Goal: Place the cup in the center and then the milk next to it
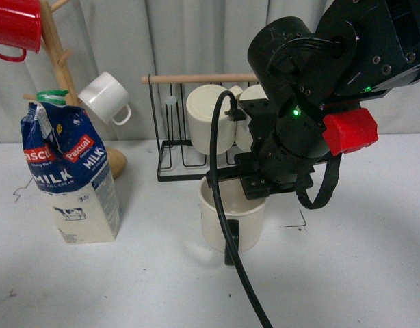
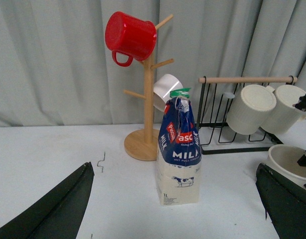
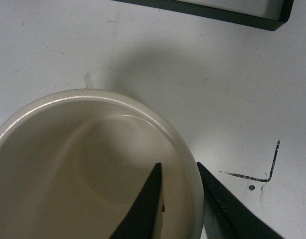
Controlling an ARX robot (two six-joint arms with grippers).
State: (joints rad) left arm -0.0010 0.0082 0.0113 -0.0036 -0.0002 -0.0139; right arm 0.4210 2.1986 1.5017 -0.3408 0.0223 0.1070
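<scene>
The cup [image 1: 230,222], a wide cream mug with a dark handle facing the front, stands on the white table in the middle of the front view. My right gripper [image 1: 254,188] comes down on it from above and is slightly open around its rim, one finger inside and one outside, as the right wrist view shows [image 3: 179,172]. The cup's rim [image 3: 188,149] fills the lower left of that view. The milk [image 1: 70,174], a blue and cream carton with a green cap, stands upright at the left, also in the left wrist view [image 2: 179,149]. My left gripper [image 2: 175,199] is open, facing the milk from a distance.
A wooden mug tree [image 1: 59,61] with a red mug [image 1: 15,27] and a small white cup [image 1: 106,98] stands behind the milk. A black wire rack [image 1: 170,147] with two ribbed cream mugs [image 1: 211,116] stands behind the cup. A black corner mark [image 3: 265,172] is on the table beside the cup.
</scene>
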